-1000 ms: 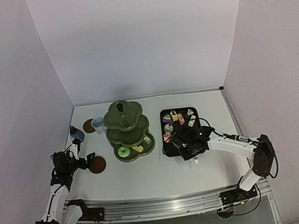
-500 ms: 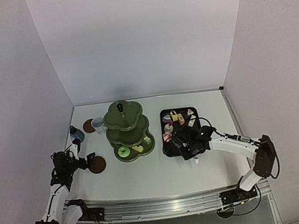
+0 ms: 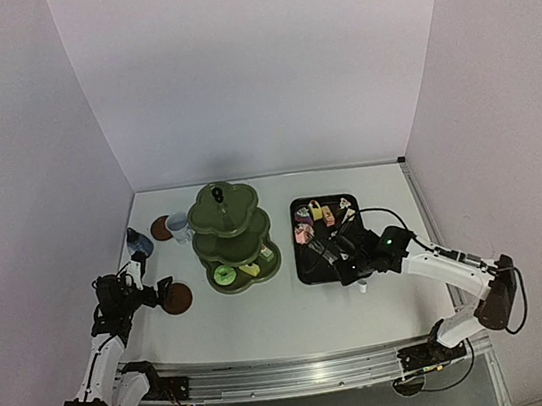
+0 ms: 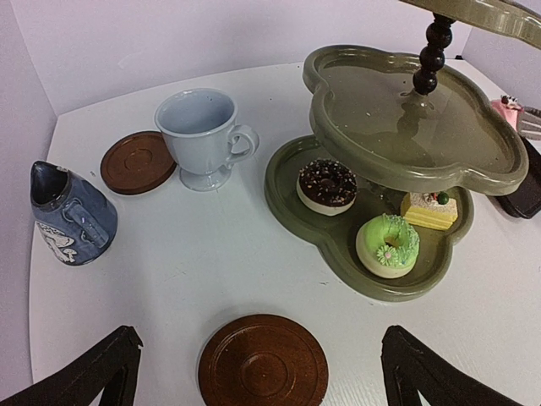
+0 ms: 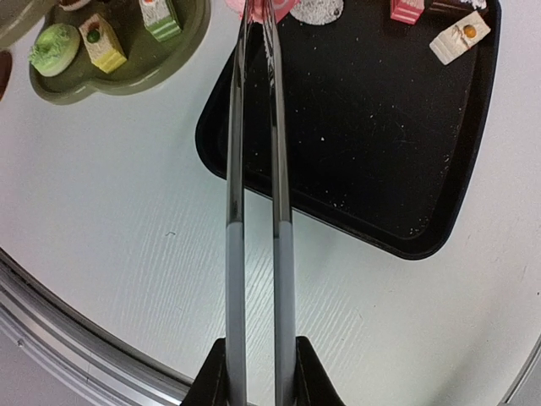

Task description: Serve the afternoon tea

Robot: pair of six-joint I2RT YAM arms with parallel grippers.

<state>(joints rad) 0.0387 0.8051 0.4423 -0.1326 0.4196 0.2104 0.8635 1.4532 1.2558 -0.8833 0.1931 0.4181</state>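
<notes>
- Grip tightened: my right pincer (image 5: 260, 376) clenches the thin metal tongs (image 5: 258, 169), tips now on a small pink cake (image 4: 504, 111) at the upper-left corner of the black rectangular tray (image 5: 380, 169).
- Left pincer (image 4: 260, 338) released, above a brown round coaster (image 4: 263, 365).
- Next, I reckon: the olive-green three-tier scalloped stand (image 3: 230, 234).

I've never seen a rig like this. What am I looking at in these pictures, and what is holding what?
Two robot arms bolted to a table are serving tea. One picture looks down from above and behind them; the other two come from a camera on each wrist. On it stand an olive-green three-tier stand carrying a chocolate doughnut, a green doughnut and a yellow cake on its lowest tier, a pale blue teacup, a blue-grey pot, a far coaster, a near coaster and a black tray. The left gripper is open and empty by the near coaster. The right gripper is shut on thin metal tongs, whose tips meet a pink cake.
</notes>
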